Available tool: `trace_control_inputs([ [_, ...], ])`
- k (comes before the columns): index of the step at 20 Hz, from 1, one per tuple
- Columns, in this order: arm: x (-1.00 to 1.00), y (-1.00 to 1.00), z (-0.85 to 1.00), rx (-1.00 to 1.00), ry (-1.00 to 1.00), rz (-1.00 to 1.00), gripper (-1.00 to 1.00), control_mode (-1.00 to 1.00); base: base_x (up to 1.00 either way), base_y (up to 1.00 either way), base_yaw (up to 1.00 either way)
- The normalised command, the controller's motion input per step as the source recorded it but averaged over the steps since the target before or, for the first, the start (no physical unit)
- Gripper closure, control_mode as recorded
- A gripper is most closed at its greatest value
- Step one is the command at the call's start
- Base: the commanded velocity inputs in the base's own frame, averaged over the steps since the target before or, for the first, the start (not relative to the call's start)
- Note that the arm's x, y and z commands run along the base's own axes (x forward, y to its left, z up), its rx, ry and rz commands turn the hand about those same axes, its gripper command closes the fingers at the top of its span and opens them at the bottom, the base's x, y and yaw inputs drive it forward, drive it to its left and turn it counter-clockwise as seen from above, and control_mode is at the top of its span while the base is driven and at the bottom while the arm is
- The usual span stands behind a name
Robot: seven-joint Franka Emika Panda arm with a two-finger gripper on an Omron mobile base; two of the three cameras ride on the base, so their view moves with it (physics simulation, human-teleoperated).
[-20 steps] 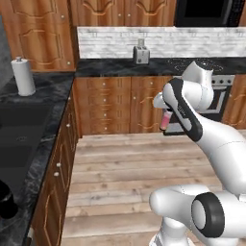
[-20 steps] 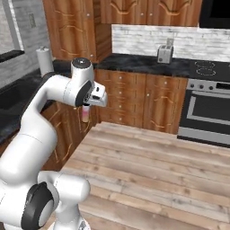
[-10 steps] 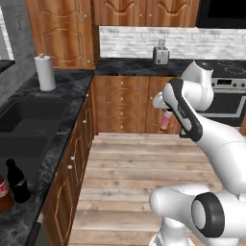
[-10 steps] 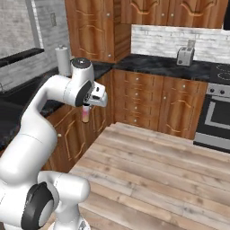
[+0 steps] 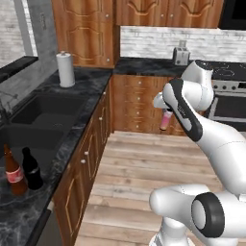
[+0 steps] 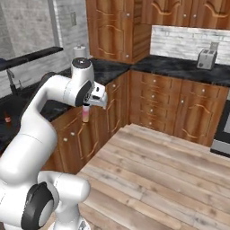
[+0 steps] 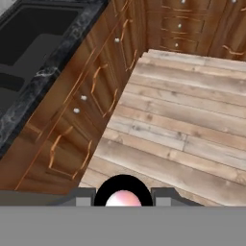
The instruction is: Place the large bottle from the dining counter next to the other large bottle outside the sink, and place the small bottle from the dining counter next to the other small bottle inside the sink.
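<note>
The claw (image 5: 164,106) is clamped on the small pale-pink bottle (image 5: 166,120), hanging under it above plank flooring. Well off to its left, the black recessed sink (image 5: 36,117); nearer the base, an amber-brown bottle (image 5: 13,172) touches a black bottle (image 5: 31,168).

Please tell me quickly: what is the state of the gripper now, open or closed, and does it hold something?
Gripper: closed on the small pale-pink bottle, which hangs below it over the wooden floor.
</note>
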Motion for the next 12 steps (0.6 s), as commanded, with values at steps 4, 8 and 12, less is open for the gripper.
trace_control_inputs([
  [4, 0.0, 0.0, 0.0, 0.0, 0.0, 0.0, 1.0, 1.0, 0.0, 0.0, 0.25],
  [8, 0.0, 0.0, 0.0, 0.0, 0.0, 0.0, 1.0, 1.0, 0.0, 0.0, 0.25],
  [12, 0.0, 0.0, 0.0, 0.0, 0.0, 0.0, 1.0, 1.0, 0.0, 0.0, 0.25],
])
